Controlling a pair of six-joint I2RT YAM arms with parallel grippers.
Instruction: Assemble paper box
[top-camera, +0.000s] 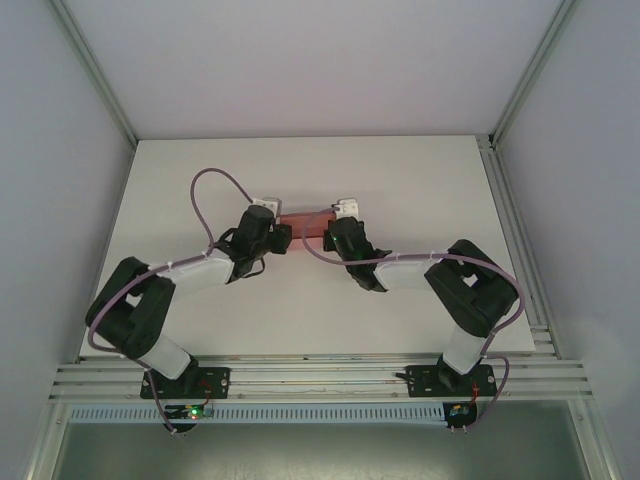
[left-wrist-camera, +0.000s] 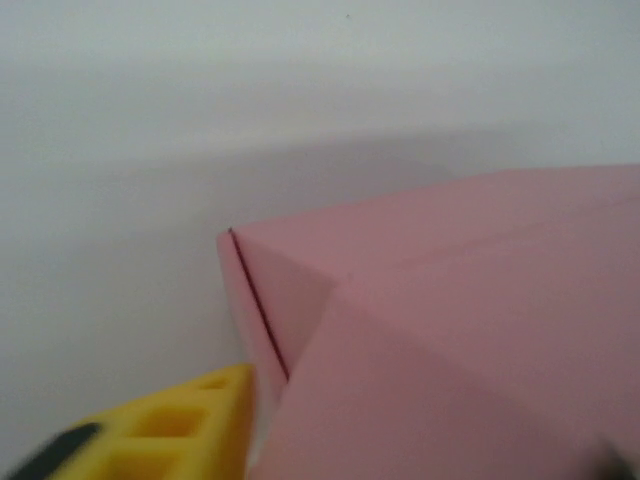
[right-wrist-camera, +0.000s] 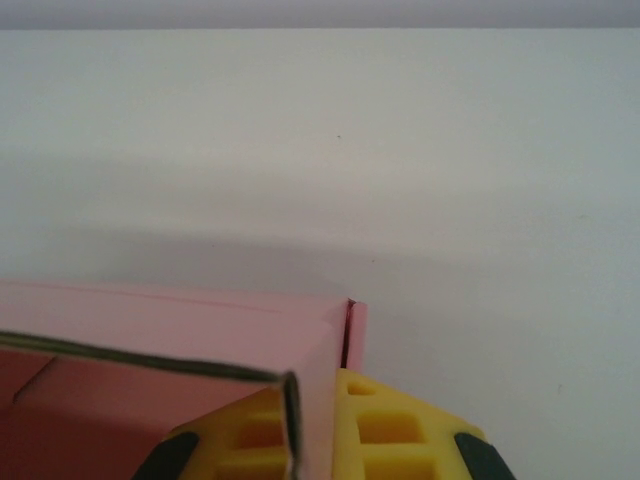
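A white counter (top-camera: 300, 320) is seen from above. Two black arms are stretched over it, the left arm (top-camera: 190, 275) from its near left, the right arm (top-camera: 420, 270) from its near right. A pink paper box (top-camera: 303, 222) is seen just beyond the counter's middle. The right gripper (top-camera: 327, 232) is pinched narrowly on the box's end wall. The left gripper (top-camera: 284, 238) is at the opposite end; it is opening.

A white table (top-camera: 300, 170) sits in a booth with pale grey walls (top-camera: 40, 200) left, right and behind. Silver metal rails (top-camera: 320, 375) run along its near edge (more climb the back corners). The light is soft and even, shadows faint.
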